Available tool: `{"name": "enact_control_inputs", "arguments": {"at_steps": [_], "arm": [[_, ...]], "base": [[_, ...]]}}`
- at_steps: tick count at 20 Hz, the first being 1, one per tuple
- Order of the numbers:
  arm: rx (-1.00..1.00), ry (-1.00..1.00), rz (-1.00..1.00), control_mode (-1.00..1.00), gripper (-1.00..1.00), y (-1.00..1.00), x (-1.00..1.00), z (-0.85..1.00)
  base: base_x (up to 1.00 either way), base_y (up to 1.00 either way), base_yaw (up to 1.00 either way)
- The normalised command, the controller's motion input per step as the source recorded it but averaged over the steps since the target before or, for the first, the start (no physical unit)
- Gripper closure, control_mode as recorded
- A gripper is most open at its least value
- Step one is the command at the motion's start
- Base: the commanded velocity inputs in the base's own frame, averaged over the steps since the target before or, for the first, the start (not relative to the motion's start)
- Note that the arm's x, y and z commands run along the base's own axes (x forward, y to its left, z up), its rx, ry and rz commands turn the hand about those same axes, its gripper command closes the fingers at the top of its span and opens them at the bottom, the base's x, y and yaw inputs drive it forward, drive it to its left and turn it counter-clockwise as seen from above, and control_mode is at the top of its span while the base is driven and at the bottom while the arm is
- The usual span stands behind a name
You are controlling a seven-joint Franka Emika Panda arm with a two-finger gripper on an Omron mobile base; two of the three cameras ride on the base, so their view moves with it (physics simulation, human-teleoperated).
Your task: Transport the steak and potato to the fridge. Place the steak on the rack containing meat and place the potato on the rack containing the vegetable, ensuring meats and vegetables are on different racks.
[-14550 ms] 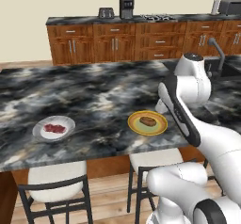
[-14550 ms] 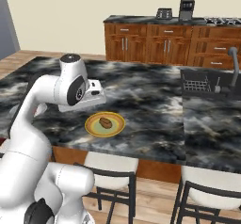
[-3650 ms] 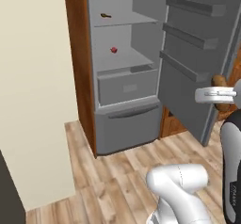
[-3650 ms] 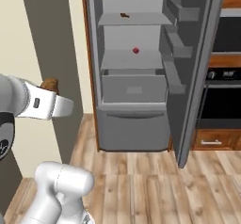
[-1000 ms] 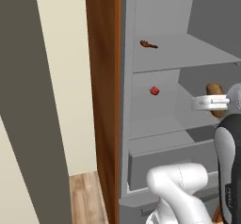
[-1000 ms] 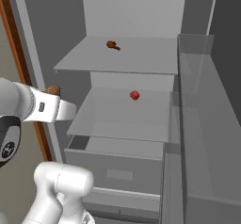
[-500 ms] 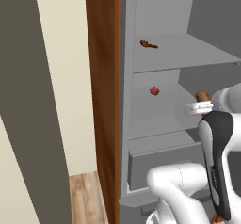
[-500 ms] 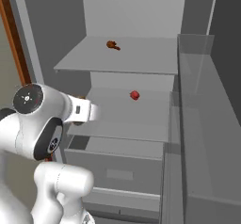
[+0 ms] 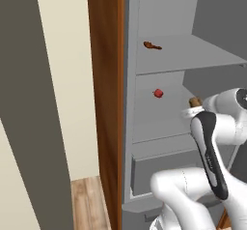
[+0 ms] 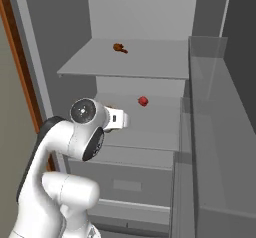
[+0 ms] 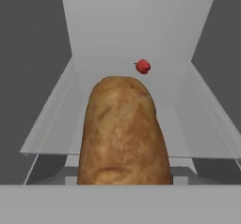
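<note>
My gripper [image 9: 193, 104] is pinched on the potato [image 11: 123, 131], holding it at the near edge of the fridge [image 10: 210, 112]'s lower shelf [image 11: 188, 124]. Compared with a second ago, my arm has swung inward from the side, so the potato now points straight into the compartment. The red vegetable [image 11: 143, 67] sits farther back on this same shelf, apart from the potato. The small dark meat piece [image 10: 119, 47] rests on the rack containing meat [image 10: 150, 57] above, unchanged.
</note>
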Motion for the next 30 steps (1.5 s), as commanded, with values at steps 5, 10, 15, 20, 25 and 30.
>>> {"name": "enact_control_inputs", "arguments": {"at_steps": [5, 10, 15, 20, 25, 30], "arm": [[-0.01, 0.01, 0.04, -1.0, 1.0, -0.16, 0.97, -0.55], [0.0, 0.09, 0.02, -1.0, 1.0, -0.07, 0.74, -0.34], [0.0, 0.23, 0.0, -1.0, 1.0, 0.0, 0.61, -0.2], [0.0, 0.11, 0.02, -1.0, 1.0, 0.0, 0.44, -0.29], [0.0, 0.02, 0.05, -1.0, 1.0, -0.06, 0.39, -0.41], [0.0, 0.06, 0.04, -1.0, 1.0, -0.09, 0.62, -0.48]], "base": [[0.0, 0.0, 0.0], [0.0, 0.0, 0.0], [0.0, 0.0, 0.0], [0.0, 0.0, 0.0], [0.0, 0.0, 0.0], [0.0, 0.0, 0.0]]}}
